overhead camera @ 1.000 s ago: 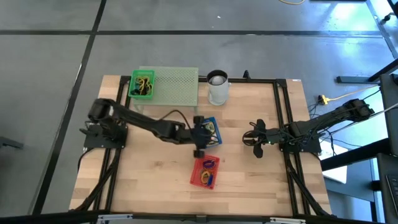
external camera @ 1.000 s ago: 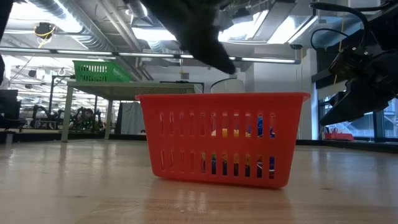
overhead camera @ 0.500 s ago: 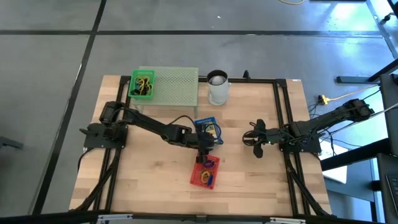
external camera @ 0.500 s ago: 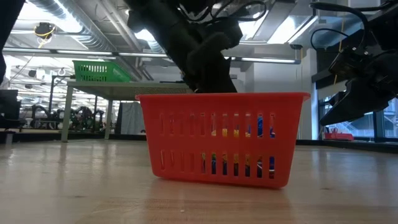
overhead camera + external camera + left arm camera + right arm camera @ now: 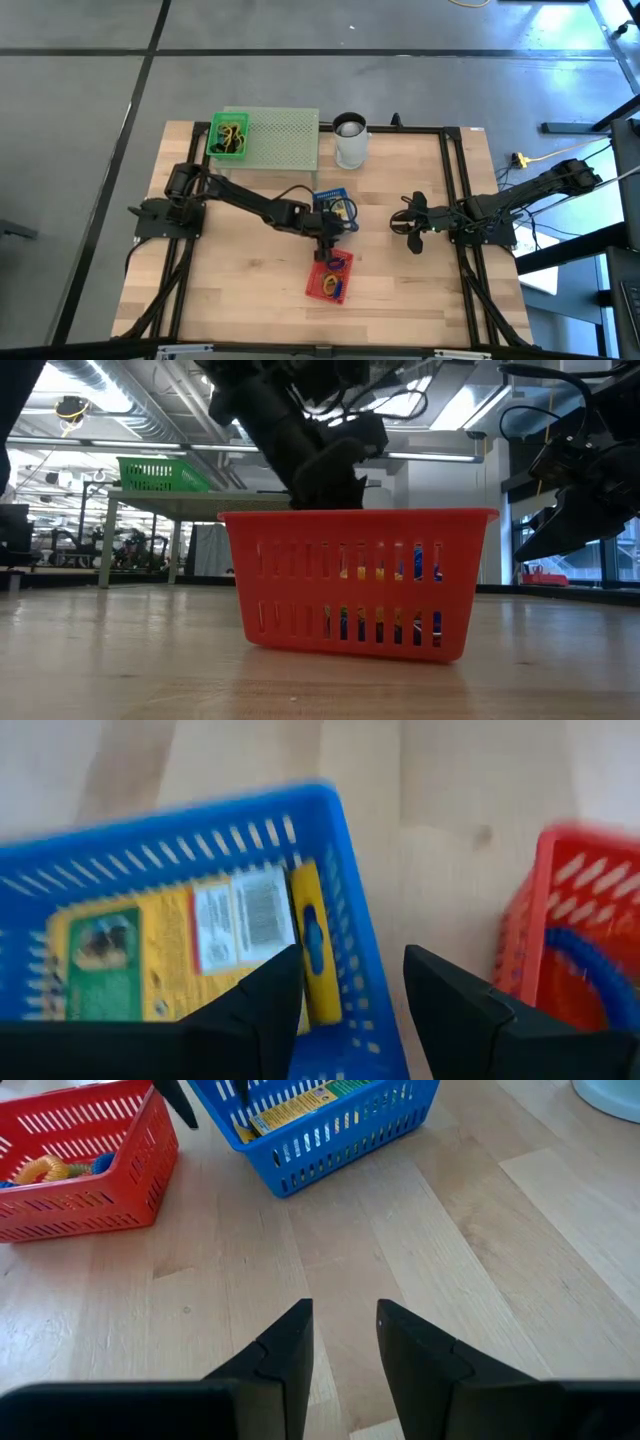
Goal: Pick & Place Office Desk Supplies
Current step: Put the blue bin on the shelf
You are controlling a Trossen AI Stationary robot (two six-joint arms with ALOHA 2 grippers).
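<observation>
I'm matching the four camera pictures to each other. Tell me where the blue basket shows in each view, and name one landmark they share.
High view: the blue basket sits mid-table, just above the red basket.
Low view: not visible; the red basket fills the foreground.
Left wrist view: it fills the left side, yellow card packs inside.
Right wrist view: top centre.
Shared landmark: the red basket, beside the blue one in both wrist views.

bright overhead light, blurred wrist view

Overhead, table-level and both wrist cameras all share the red basket (image 5: 331,279).
</observation>
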